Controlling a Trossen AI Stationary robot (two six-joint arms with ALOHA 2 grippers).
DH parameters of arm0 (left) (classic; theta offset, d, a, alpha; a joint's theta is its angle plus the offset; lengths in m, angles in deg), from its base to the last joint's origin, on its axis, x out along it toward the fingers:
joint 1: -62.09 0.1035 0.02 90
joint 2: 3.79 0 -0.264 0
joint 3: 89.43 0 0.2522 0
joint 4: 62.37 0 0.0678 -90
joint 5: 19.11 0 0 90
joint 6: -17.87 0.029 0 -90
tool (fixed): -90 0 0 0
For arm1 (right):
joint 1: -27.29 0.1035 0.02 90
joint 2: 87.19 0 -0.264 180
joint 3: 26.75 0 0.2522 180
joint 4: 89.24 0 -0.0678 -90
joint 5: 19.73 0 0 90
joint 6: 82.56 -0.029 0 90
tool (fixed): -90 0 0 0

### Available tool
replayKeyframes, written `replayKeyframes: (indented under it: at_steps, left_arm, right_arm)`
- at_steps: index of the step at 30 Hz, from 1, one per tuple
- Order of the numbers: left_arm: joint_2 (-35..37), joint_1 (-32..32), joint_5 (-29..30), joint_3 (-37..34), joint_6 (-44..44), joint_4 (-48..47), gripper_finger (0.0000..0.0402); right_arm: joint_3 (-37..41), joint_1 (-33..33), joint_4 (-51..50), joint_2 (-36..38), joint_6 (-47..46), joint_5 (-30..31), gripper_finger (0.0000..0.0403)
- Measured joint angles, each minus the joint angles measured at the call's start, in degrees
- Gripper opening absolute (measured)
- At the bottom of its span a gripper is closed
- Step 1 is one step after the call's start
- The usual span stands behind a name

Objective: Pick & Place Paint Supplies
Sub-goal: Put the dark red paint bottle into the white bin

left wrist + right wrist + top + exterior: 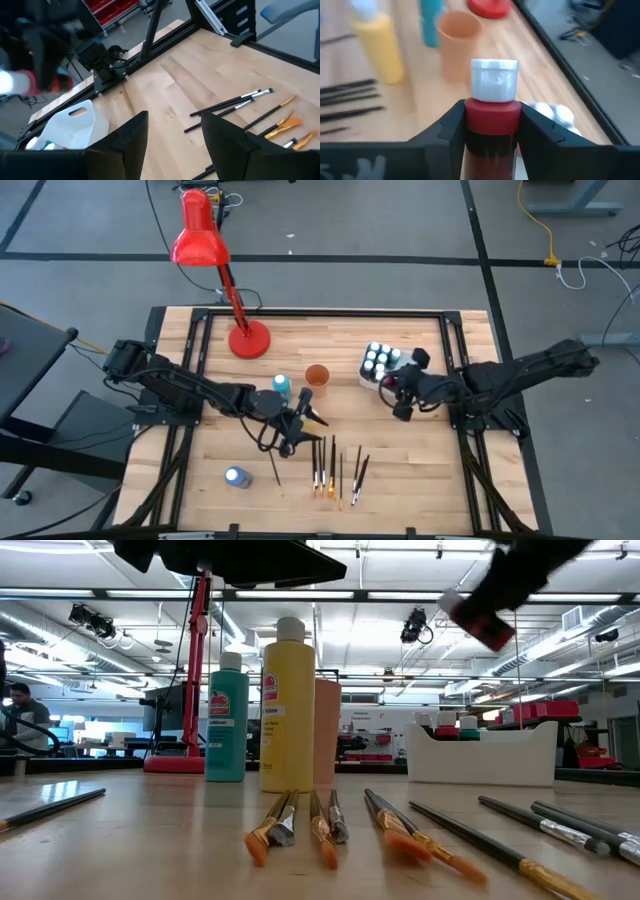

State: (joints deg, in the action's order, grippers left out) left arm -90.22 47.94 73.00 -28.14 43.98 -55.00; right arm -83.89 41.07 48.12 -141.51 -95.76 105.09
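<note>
**Wooden table, red bottle up in the air**

The wooden table (420, 460) sits in a workshop. The red paint bottle (491, 117) is pinched in the right gripper (490, 130), held well above the white tub (378, 363). The left gripper (172, 137) hangs open and empty above the paintbrushes (335, 470).

Two dark, jointed arms, matte black throughout. Thick black cables looped alongside the left arm (180, 388). Broad, angular black fingers (547, 137) on each end effector.
</note>
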Motion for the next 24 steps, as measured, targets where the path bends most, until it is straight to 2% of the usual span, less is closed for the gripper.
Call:
replayKeyframes:
  at_steps: [5,8,14,17,20,24]
  left_arm:
    - [0.00,0.00,0.00,0.00,0.00,-0.20,0.0194]
    - [0.00,-0.02,-0.02,0.00,0.01,-0.18,0.0194]
    - [0.00,0.00,0.00,0.00,0.10,-0.18,0.0194]
    - [0.00,0.00,-0.02,0.00,0.31,-0.16,0.0194]
    - [0.00,0.00,0.22,0.00,0.33,-0.13,0.0194]
    - [0.00,0.00,0.22,0.00,0.31,0.28,0.0194]
  right_arm:
    - [13.94,-0.81,14.90,3.30,0.90,12.42,0.0143]
    - [22.42,-2.71,28.84,3.57,2.24,15.76,0.0148]
    - [36.57,-5.83,52.74,3.53,3.06,14.08,0.0149]
    - [41.80,-7.41,60.45,3.53,3.32,14.10,0.0150]
    - [42.48,-9.14,58.90,3.33,1.09,12.52,0.0150]
    - [42.48,-11.49,60.18,2.12,1.54,6.93,0.0151]
